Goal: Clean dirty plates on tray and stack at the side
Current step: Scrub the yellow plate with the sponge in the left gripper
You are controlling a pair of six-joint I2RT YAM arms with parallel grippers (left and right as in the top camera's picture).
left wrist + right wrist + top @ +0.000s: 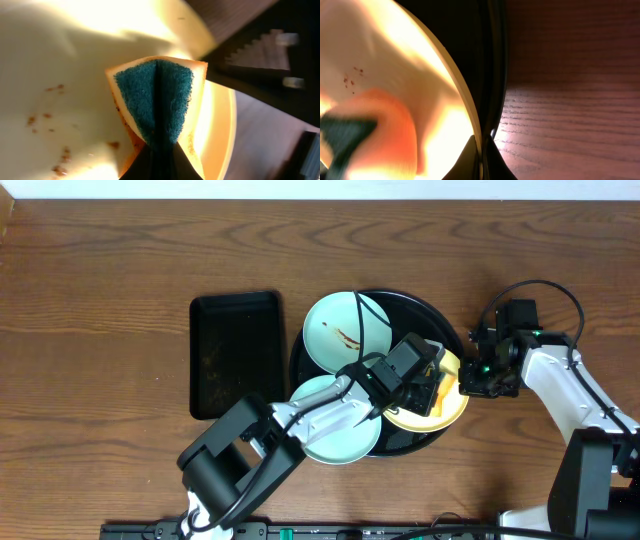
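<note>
Left tool (160,159) clenched on a sponge (155,100): orange foam body, rough teal scrub face creased down the middle, crease running straight out from the fingertips. It hangs over the pale yellow plate (60,55); contact not discernible. Plate face is glossy, dotted with brown specks. Right tool (481,156) pinches that plate's thin rim, jaws closed across the edge. The plate lies at the right side of the round black tray (425,304), overhanging its raised rim. Far mint plate (340,330) has a brown smear. Near mint plate (335,430) sits partly under the left arm. Wood-grain counter (120,250).
</note>
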